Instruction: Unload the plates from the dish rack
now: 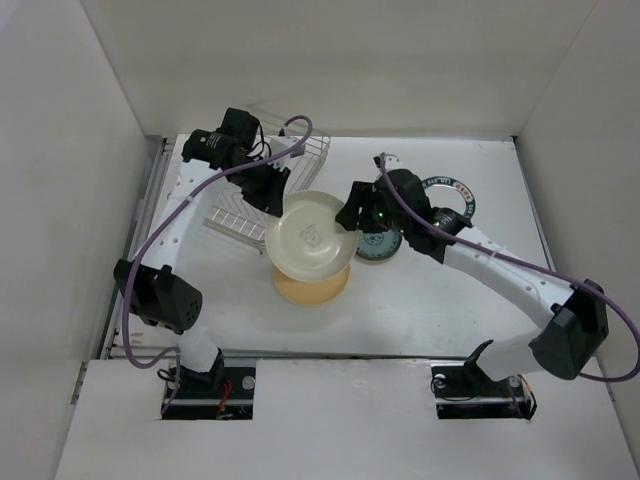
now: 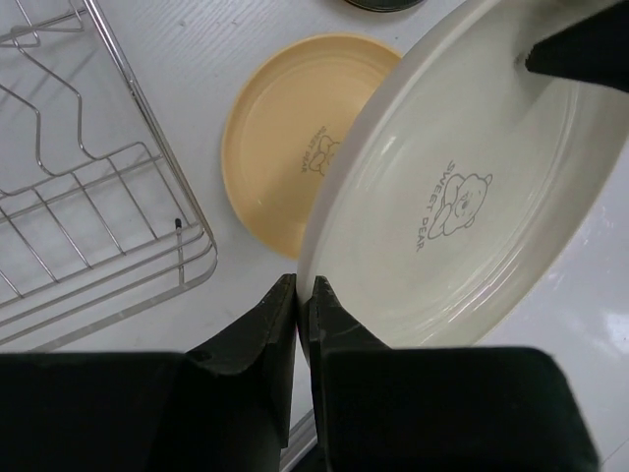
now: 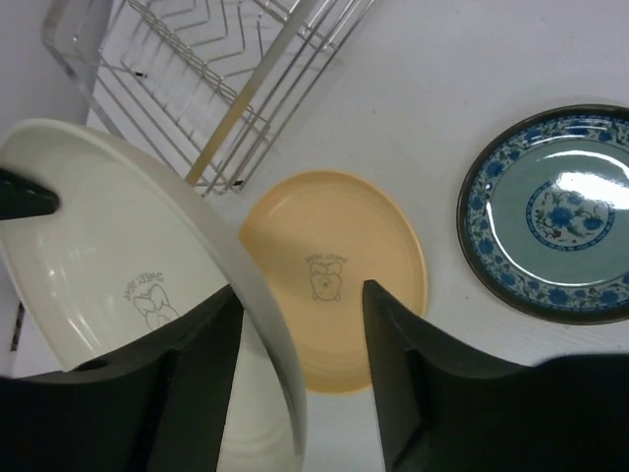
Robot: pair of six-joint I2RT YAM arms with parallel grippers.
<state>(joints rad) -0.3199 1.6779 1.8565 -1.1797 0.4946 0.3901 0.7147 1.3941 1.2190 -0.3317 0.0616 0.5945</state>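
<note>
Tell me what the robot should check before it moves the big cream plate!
1. Left hand shut on the rim of the cream plate: ok.
2. Right hand open, one finger on each side of the opposite rim: ok.
3. Tan plate lying flat below, free to be stacked on: ok.
4. Teal plate off to the side, apart from both: ok.
5. Rack emptied: cannot tell, part of it is hidden.
</note>
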